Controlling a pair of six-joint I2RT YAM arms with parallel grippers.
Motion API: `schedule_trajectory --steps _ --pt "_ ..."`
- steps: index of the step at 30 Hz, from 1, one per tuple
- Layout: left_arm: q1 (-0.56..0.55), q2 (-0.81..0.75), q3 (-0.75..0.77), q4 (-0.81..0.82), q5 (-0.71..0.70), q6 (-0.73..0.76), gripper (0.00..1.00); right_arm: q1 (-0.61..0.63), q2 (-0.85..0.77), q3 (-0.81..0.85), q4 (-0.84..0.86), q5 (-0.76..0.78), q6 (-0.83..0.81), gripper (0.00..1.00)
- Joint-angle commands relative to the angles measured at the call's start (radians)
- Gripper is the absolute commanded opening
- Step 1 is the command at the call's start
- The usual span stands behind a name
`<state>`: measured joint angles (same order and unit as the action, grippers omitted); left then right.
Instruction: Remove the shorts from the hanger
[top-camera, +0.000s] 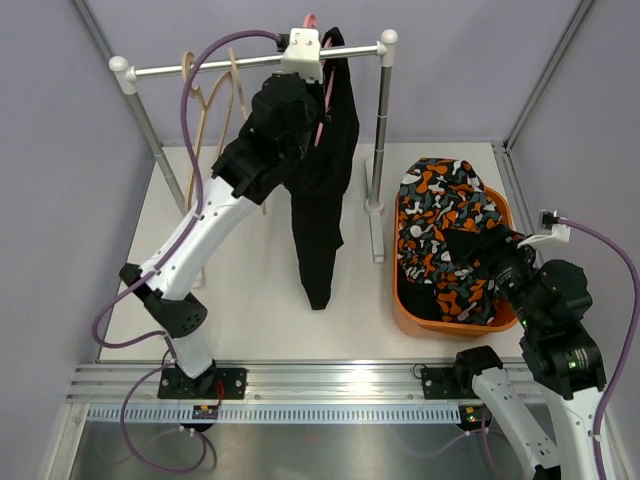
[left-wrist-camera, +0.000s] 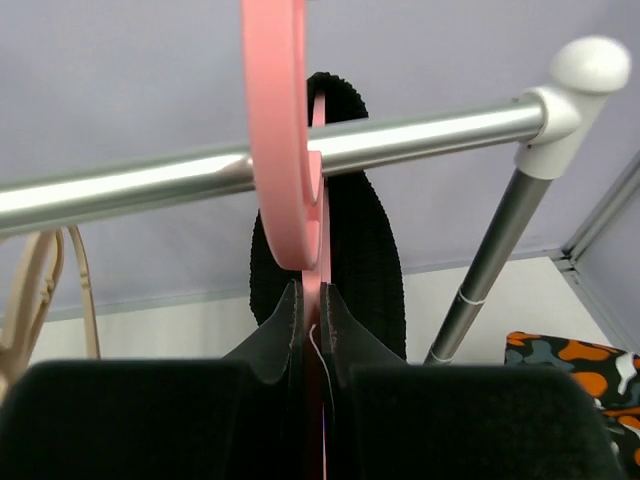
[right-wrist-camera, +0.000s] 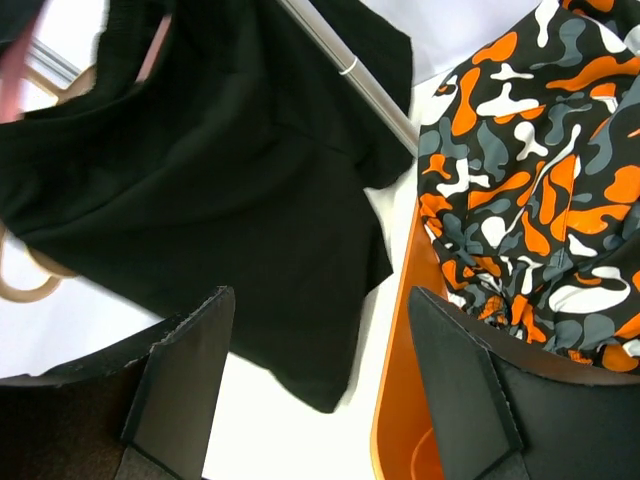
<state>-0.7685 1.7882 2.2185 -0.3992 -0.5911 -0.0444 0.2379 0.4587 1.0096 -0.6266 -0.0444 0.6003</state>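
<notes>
1. Our left end effector (left-wrist-camera: 312, 300) is pinched tight on the pink hanger (left-wrist-camera: 275, 130), just under the rail (left-wrist-camera: 120, 185). The black shorts (top-camera: 320, 200) hang from that hanger, directly beyond and below the grip.
2. Their long axis runs straight down, waistband up at the hanger and hem pointing towards the bench (top-camera: 250, 300).
3. The left arm is far nearer. Our right end effector (right-wrist-camera: 320, 295) gapes empty, well apart, beside the orange basket (top-camera: 403, 300) that holds the patterned shorts (top-camera: 445, 215).
</notes>
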Motion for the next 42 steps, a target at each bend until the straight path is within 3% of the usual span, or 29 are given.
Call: schedule_trajectory --steps 1,6,11,14,18,21,22,26,29,34,39,42 --pt "0.003 -0.101 0.033 -0.064 0.085 -0.008 0.0 0.006 0.024 0.029 0.044 0.018 -0.057 0.79" --pt "-0.002 -0.161 0.001 -0.2 0.195 -0.058 0.0 0.006 0.078 0.086 0.024 0.092 -0.114 0.82" --pt "-0.064 -0.239 -0.069 -0.323 0.231 -0.057 0.0 0.006 0.187 0.123 0.045 -0.093 -0.128 0.78" --pt "-0.13 -0.312 -0.176 -0.346 0.196 -0.054 0.0 0.006 0.225 0.096 0.1 -0.181 -0.096 0.72" --pt "-0.219 -0.43 -0.406 -0.323 0.163 -0.084 0.0 0.081 0.261 0.078 0.146 -0.177 -0.07 0.7" --pt "-0.28 -0.541 -0.549 -0.253 0.132 -0.123 0.0 0.259 0.305 0.078 0.177 -0.088 -0.062 0.7" --pt "-0.294 -0.564 -0.625 -0.241 0.122 -0.136 0.0 0.381 0.34 0.086 0.174 0.013 -0.069 0.7" --pt "-0.359 -0.625 -0.712 -0.23 0.076 -0.155 0.0 0.617 0.458 0.124 0.154 0.236 -0.082 0.71" --pt "-0.394 -0.641 -0.724 -0.251 0.066 -0.173 0.0 0.688 0.537 0.145 0.157 0.331 -0.069 0.71" --pt "-0.457 -0.661 -0.726 -0.291 0.043 -0.192 0.0 0.699 0.623 0.17 0.168 0.42 -0.056 0.72" --pt "-0.497 -0.674 -0.724 -0.352 0.027 -0.228 0.0 0.699 0.632 0.166 0.209 0.489 -0.071 0.72" --pt "-0.525 -0.699 -0.737 -0.372 0.01 -0.247 0.0 0.699 0.632 0.165 0.228 0.529 -0.086 0.67"
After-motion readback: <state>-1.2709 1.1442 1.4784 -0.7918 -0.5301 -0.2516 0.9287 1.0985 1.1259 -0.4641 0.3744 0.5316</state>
